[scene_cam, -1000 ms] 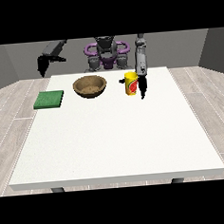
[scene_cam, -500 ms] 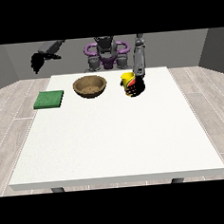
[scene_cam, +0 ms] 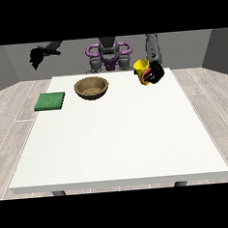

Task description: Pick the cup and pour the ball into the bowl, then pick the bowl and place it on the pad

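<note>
The yellow cup [scene_cam: 141, 68] is lifted just above the table's far edge at the view's right, tilted, with the black hand at the view's right [scene_cam: 154, 74] curled round its side. No ball shows from here. The wooden bowl [scene_cam: 91, 87] stands on the table left of the cup, apart from both hands. A green square pad [scene_cam: 50, 101] lies flat near the table's left edge. The other black hand, at the view's left [scene_cam: 38, 57], hangs raised in the air beyond the table's far left corner, holding nothing; how its fingers lie is unclear.
The white table [scene_cam: 116, 140] stretches wide toward the camera. The robot's torso [scene_cam: 109, 55] stands behind the far edge, between the two arms. Grey plank floor surrounds the table.
The hand at the view's right has closed on the cup and raised it, tilted, up and to the right. The arm at the view's left has swung further up and outward.
</note>
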